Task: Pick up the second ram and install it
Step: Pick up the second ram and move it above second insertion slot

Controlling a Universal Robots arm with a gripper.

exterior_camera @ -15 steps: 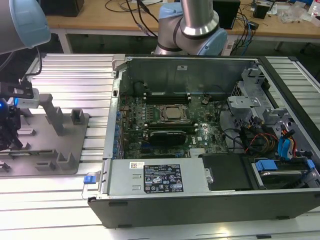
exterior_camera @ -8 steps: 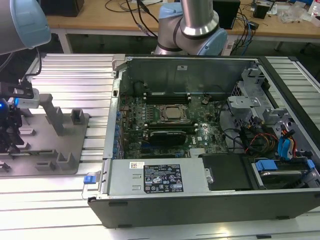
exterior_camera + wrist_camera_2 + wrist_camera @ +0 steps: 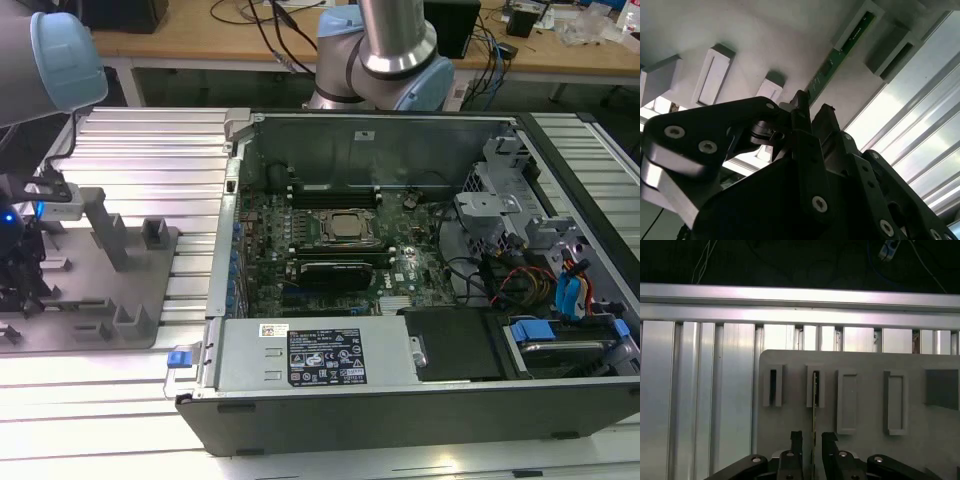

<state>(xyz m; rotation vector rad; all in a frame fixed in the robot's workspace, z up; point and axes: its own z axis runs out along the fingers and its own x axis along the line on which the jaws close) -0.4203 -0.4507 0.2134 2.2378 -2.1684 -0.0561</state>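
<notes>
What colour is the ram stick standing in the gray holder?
The ram stick is green, with small dark parts; the second wrist view shows it best.

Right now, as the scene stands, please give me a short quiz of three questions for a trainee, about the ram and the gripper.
1. True or false: the second ram stands on its edge in a slot of the grey tray.
2. Choose one. How is the gripper placed in the first wrist view? A: open, one finger on each side of the ram. B: shut, away from the tray. C: open, with the ram wholly to one side of it.
3. Fill in: in the exterior view, the computer case lies on the exterior view's ____ of the tray.
Key: 1 true; 2 A; 3 right.
</notes>
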